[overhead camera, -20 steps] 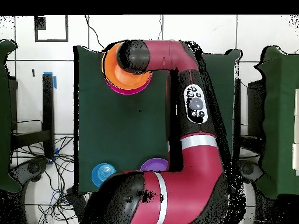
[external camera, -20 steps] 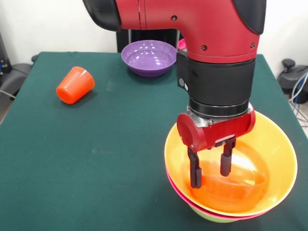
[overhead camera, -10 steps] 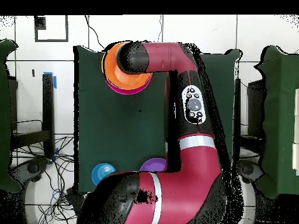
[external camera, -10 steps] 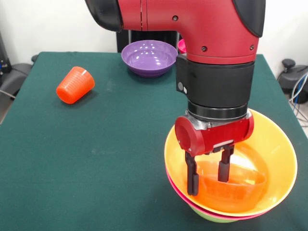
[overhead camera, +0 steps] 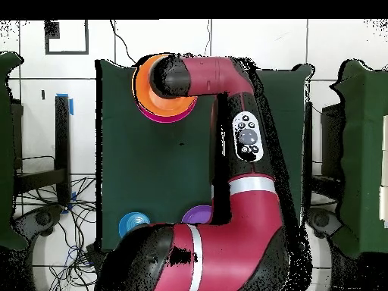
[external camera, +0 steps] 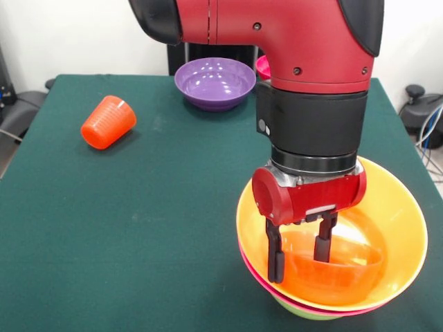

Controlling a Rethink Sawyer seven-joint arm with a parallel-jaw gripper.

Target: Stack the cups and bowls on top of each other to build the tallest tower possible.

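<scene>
The claw (external camera: 297, 249) hangs with its fingers apart over the small orange bowl (external camera: 332, 266) sitting inside the tower (external camera: 332, 242) at the table's (external camera: 138, 207) edge, so a bump could tip it off.

Orange tumbler (external camera: 108, 122) lies tipped; purple bowl (external camera: 214, 83) upright; nested tower (external camera: 332, 242) nearby.

The tower (external camera: 332, 277) is seen at lower right of the worktop (external camera: 138, 221); a cup (external camera: 108, 122) is laid upper left, a bowl (external camera: 214, 83) top centre.
</scene>
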